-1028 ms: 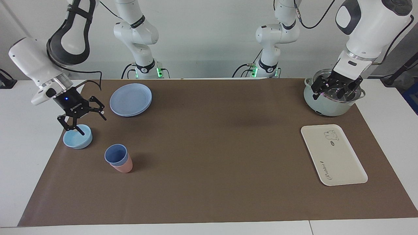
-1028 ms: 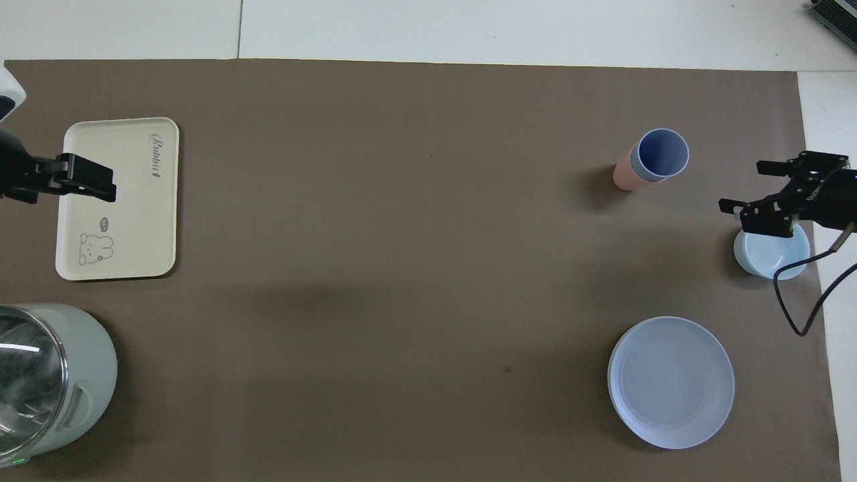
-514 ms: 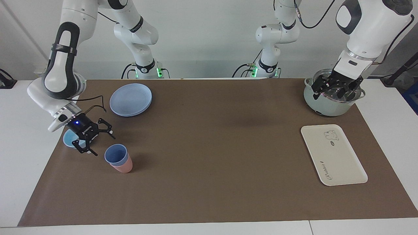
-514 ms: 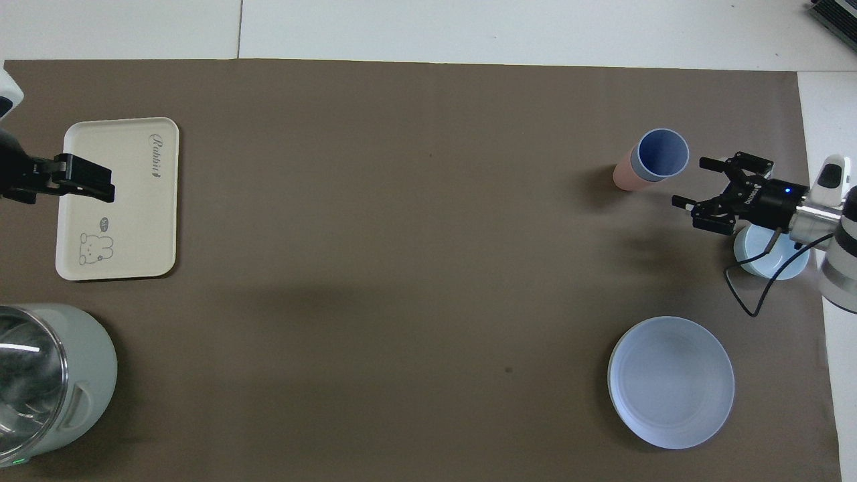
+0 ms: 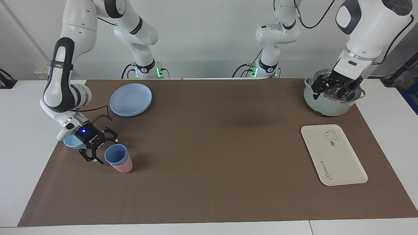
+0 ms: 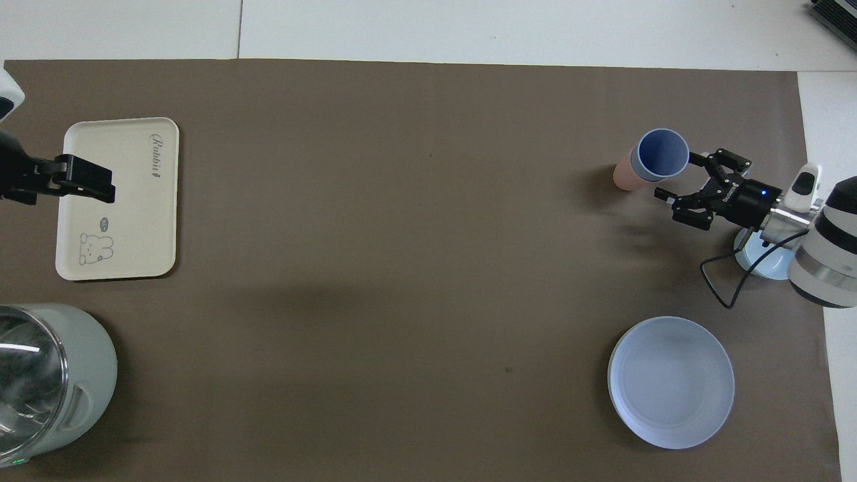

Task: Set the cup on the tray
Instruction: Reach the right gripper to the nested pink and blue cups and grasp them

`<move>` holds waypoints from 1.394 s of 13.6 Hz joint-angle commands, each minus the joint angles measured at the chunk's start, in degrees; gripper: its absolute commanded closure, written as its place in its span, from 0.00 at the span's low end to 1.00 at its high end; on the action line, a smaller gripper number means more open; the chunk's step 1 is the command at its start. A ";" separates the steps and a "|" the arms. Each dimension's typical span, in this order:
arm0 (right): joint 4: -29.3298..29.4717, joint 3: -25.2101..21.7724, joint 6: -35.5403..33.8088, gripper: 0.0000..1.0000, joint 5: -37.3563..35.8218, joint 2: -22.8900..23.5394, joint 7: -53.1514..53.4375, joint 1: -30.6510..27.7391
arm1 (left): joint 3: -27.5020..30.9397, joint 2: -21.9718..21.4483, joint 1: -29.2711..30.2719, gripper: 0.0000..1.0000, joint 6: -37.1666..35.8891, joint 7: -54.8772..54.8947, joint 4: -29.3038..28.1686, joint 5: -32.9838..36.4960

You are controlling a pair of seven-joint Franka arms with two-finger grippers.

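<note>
Blues, pink and cream on my brown mat

The cup [image 5: 116,154] [image 6: 662,153] is periwinkle blue, nested in a salmon-pink cup [image 5: 123,167] [image 6: 624,176]. The tray [image 5: 333,154] [image 6: 117,198] is cream-white with a small grey cartoon animal and dark cursive lettering. The plate [image 5: 131,99] [image 6: 671,381] is pale blue, the bowl [image 5: 69,142] [image 6: 763,264] light blue, the pot [image 5: 326,104] [image 6: 80,375] pale green. My fingers [image 5: 111,134] [image 6: 726,157] are black.

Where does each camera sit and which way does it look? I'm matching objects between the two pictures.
Facing view: high across the table, looking at the robots; both arms show in part, right gripper open beside the cup, left gripper over the pot.
Overhead view: above the robots' end, looking steeply down; the right gripper and forearm and the left gripper's tip show.
Shared: cup, tray, half a turn apart.
</note>
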 commanded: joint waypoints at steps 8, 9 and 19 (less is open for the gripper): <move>1.47 0.69 0.36 0.00 6.50 2.53 -4.24 2.69 | 0.09 -1.92 0.02 0.00 0.49 -0.38 -2.54 0.90; 1.30 0.60 0.62 0.00 7.99 2.53 -4.51 3.40 | 0.09 -1.92 0.03 0.00 0.40 -0.38 -2.54 0.90; 0.24 0.69 3.61 0.02 12.75 2.61 -7.23 6.13 | 0.00 -1.92 -0.41 0.00 0.40 -0.55 -2.36 0.90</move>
